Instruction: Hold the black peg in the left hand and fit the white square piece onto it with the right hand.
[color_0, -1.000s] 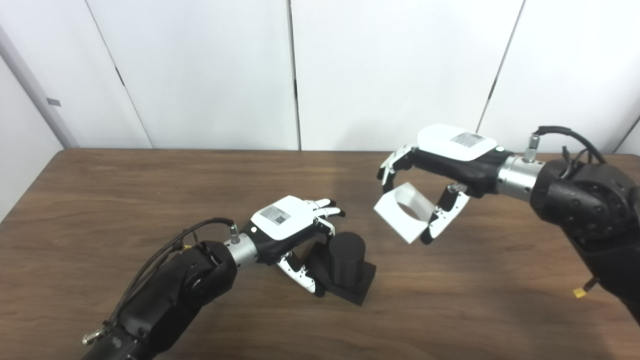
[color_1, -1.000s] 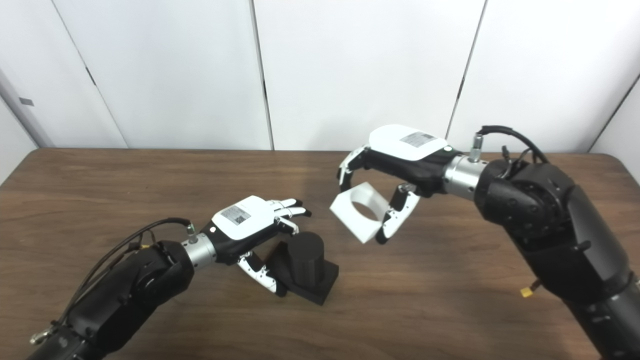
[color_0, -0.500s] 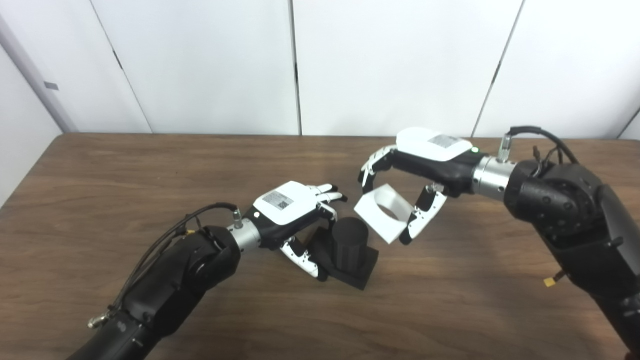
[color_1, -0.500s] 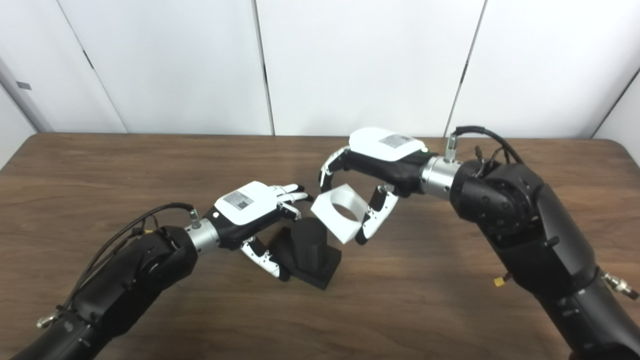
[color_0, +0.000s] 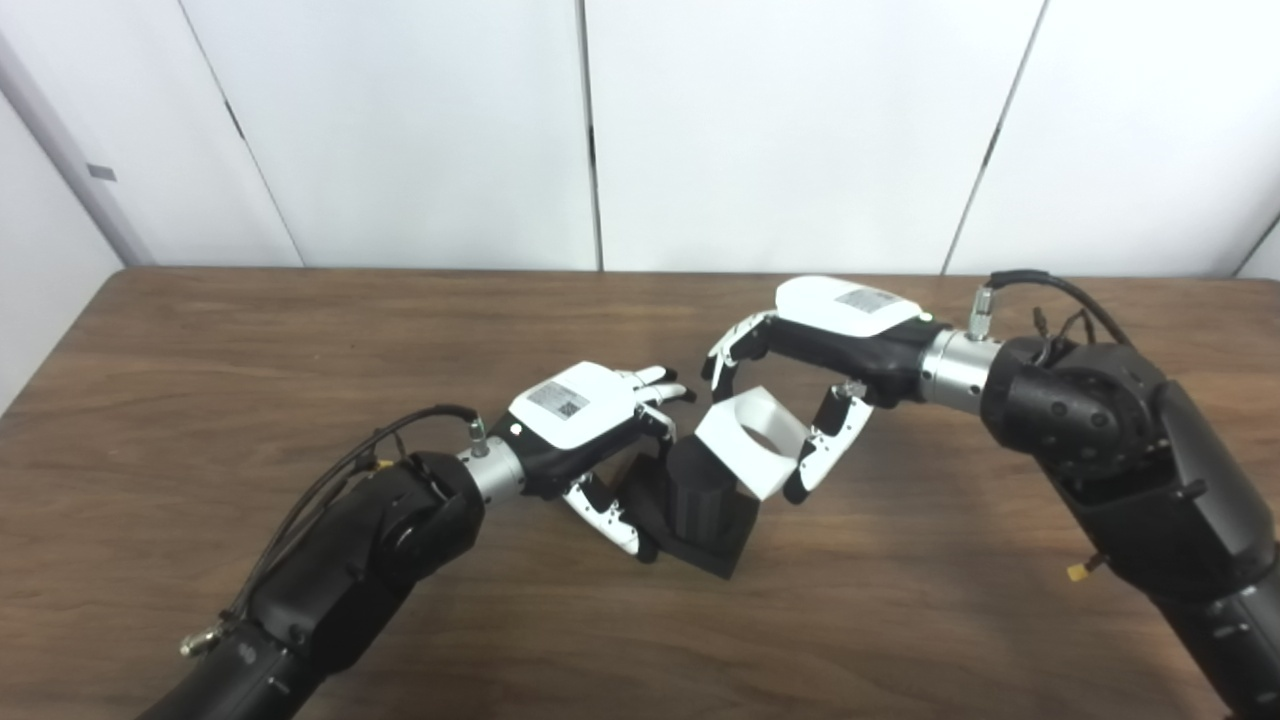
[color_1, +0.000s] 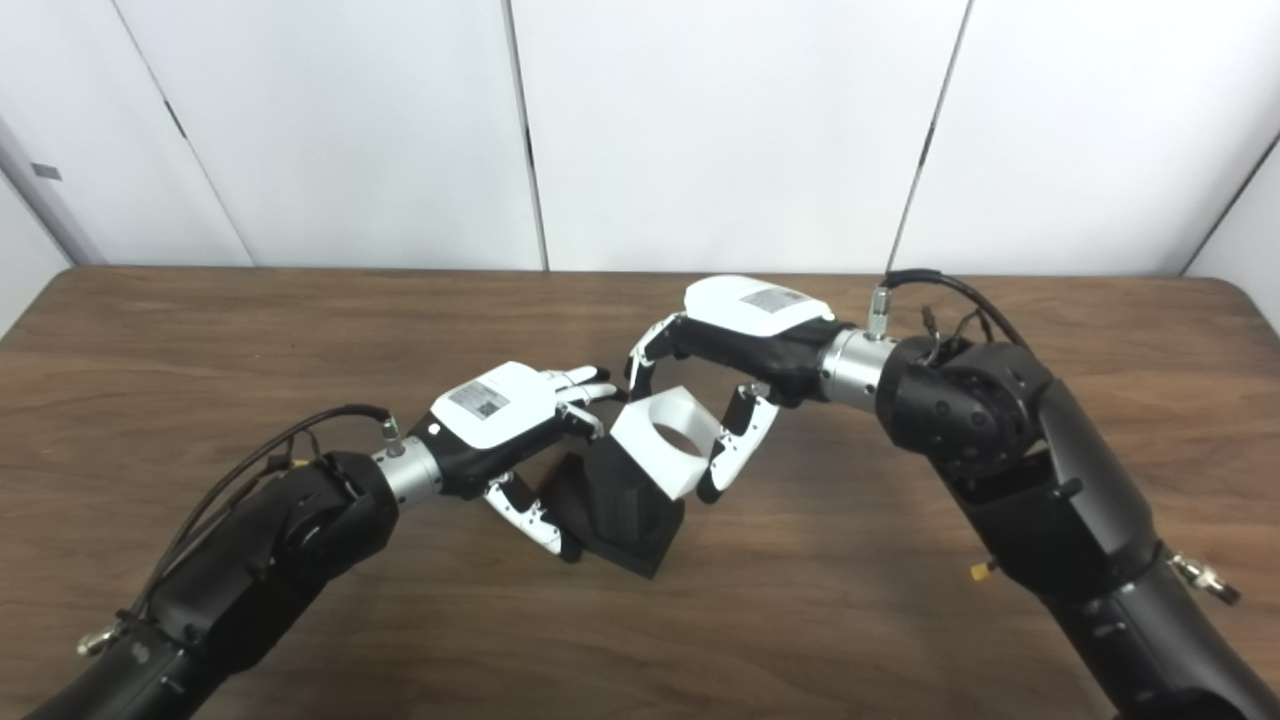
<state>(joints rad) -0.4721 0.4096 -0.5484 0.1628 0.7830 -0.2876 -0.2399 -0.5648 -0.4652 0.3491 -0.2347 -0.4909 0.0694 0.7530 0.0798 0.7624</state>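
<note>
Right hand (color_0: 815, 345) holds white square piece (color_0: 752, 443) tilted over upright black peg (color_0: 700, 495).

— What carries everything here?

— A dark brown wood-grain table (color_0: 200, 330), its far edge running along a white panelled wall (color_0: 420, 130).

— And what rests directly on it?

— A black peg with a square base (color_0: 700, 510), near the middle of the tabletop. One corner of the base points toward the near edge; whether the base lies quite flat cannot be told.

— Anything else on the wood?

— Only soft shadows beside the peg's base.
</note>
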